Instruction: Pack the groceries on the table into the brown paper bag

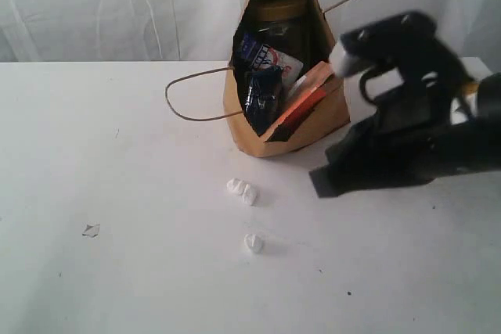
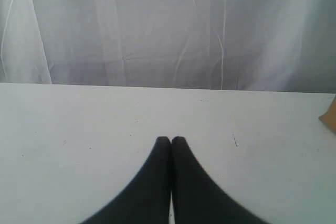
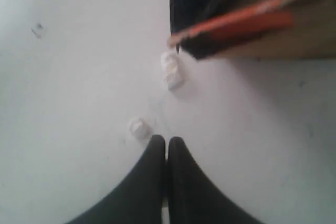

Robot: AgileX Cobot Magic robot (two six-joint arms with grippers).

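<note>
The brown paper bag point(image 1: 317, 127) is matt kraft paper; inside it the noodle pack point(image 1: 262, 93) looks glossy plastic. Under it, the table point(image 1: 117, 154) is smooth, matt white.

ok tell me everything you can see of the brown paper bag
The brown paper bag is kraft paper with two thin cord loop handles, one splayed left over the table, one rising behind. It sits on the table, mouth gaping toward the camera, packed with groceries; an orange pouch leans at its rim.

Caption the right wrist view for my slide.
Shut right pincer near white crumbs beside the packed brown paper bag.
</note>
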